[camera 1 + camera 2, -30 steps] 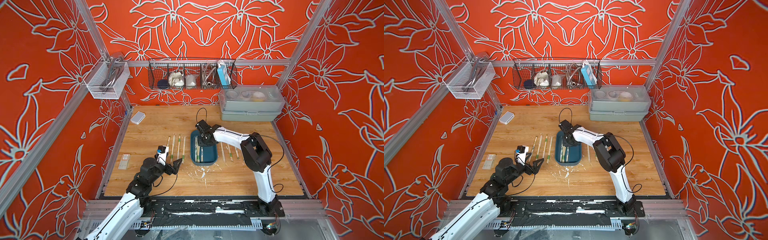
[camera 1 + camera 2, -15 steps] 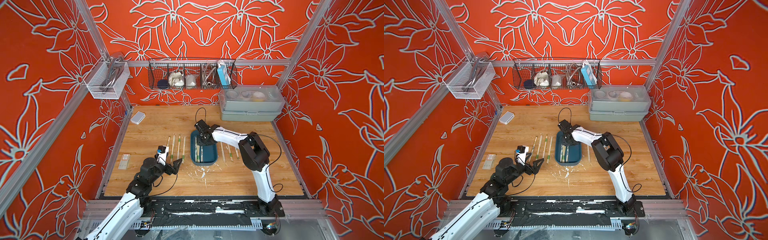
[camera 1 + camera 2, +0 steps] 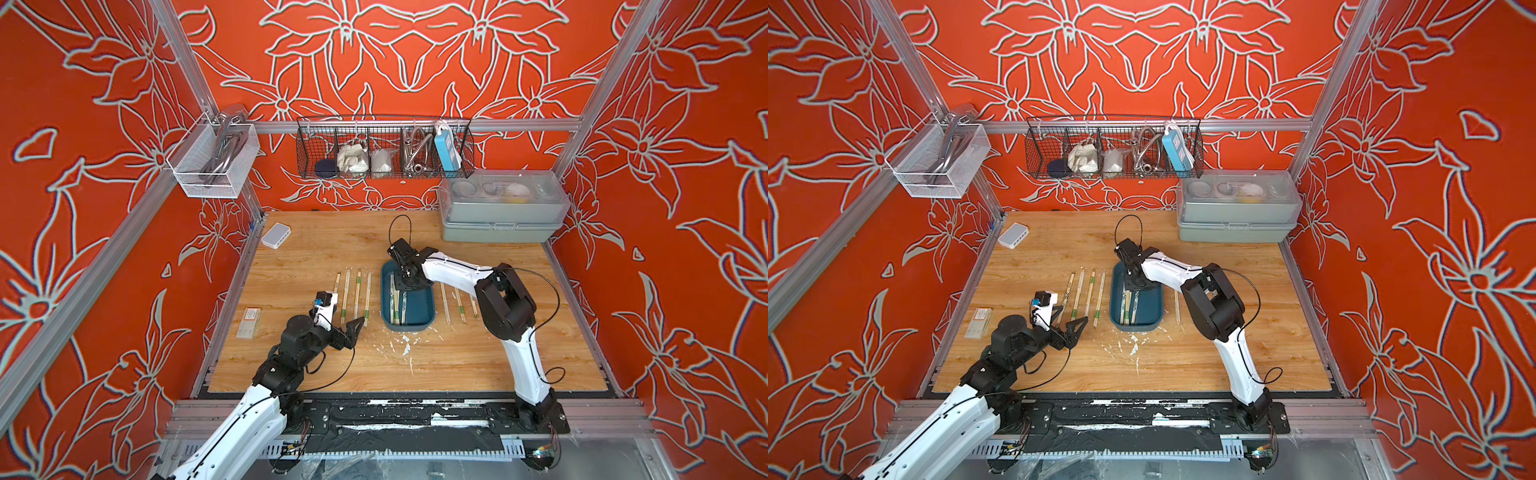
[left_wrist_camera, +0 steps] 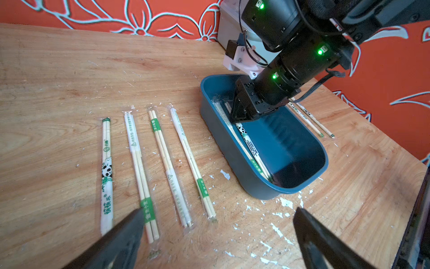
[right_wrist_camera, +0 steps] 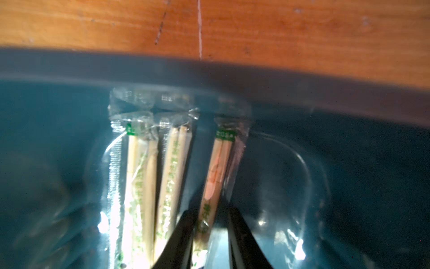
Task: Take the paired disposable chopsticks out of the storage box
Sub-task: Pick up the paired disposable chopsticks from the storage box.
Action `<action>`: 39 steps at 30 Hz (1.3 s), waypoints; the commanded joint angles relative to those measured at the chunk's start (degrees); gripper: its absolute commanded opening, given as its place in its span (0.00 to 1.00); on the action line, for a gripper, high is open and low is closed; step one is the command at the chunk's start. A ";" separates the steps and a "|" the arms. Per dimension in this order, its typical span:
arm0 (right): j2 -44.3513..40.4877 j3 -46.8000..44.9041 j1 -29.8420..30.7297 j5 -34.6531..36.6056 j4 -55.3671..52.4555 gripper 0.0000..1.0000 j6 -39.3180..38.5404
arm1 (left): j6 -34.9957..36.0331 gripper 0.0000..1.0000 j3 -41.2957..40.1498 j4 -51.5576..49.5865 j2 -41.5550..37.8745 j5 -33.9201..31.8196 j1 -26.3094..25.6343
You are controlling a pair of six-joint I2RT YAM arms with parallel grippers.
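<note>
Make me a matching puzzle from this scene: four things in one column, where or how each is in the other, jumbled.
1. left tool
2. right tool
3. grey lidded case
4. black wire basket

A. hangs on the back wall
B. inside the storage box, straddling one chopstick pair
C. stands at a far corner of the table
D. wide open, near four laid-out pairs

Pairs: 1-D, 2-B, 3-C, 4-A
</note>
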 commanded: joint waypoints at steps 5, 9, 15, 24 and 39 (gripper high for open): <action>3.87 0.16 0.11 -0.02 -5.05 0.29 -0.56 | -0.01 1.00 0.59 1.22 -0.08 -0.28 -0.19; 4.14 -0.69 0.11 -1.04 -3.23 0.21 -0.36 | -0.01 1.00 0.64 1.19 -0.11 -0.37 -0.19; 3.89 -1.07 0.10 -1.65 -1.80 0.05 -0.42 | -0.03 1.00 0.62 1.22 -0.07 -0.47 -0.21; 0.67 -2.27 0.10 -3.09 0.18 0.00 0.07 | -0.10 1.00 0.61 1.13 -0.19 -0.54 -0.20; -5.34 -2.04 -0.04 -3.94 0.27 0.00 -1.02 | -0.10 1.00 0.58 1.13 -0.18 -0.67 -0.19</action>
